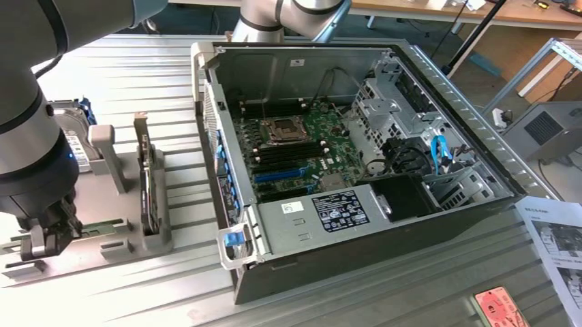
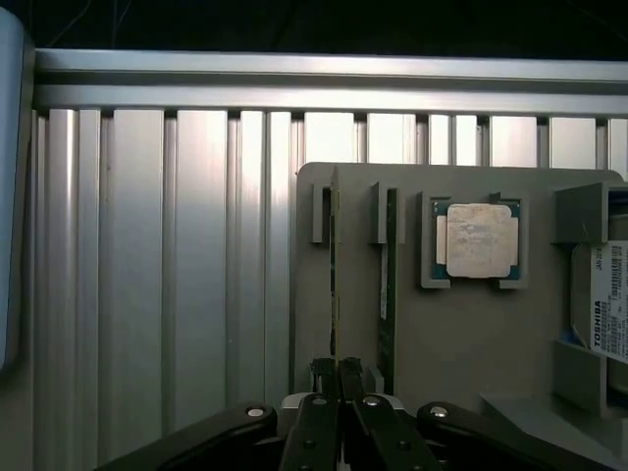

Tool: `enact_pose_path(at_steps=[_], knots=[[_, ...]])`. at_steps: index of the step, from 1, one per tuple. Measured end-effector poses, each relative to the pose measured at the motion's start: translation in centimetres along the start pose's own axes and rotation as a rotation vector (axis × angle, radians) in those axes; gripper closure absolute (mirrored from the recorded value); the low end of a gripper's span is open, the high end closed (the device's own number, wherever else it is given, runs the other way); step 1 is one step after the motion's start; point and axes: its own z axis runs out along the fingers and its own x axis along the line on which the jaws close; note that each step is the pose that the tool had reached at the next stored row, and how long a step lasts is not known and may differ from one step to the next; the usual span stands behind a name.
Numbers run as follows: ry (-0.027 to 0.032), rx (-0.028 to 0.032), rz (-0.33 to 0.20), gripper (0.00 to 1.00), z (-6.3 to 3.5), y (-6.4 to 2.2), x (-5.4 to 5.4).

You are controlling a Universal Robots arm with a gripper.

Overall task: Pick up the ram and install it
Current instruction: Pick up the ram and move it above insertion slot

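Fingers [image 2: 350, 381] tight together; ram [image 2: 390, 285] on edge between them, lifted out of grey holder [image 2: 471, 343]

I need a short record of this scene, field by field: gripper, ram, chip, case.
gripper: jaws shut on the ram, lifted clear of the holder
ram: on edge in the jaws, out of its holder slot
processor chip: flat in its recess beside another board
computer case: open, motherboard exposed

Arm [image 1: 26, 102]: silver-grey tube sections, black joint bands, small blue mark at the wrist.
Gripper [image 2: 339, 378]: black linked fingers [image 2: 316, 432], silver pivot screws [image 2: 255, 413].
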Motion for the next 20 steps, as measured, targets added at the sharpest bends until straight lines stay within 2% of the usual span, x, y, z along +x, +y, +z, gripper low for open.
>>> enact_pose_path(at_steps=[20], knots=[[0.0003,0.0,0.0,0.88,-2.51,0.11,-0.2]])
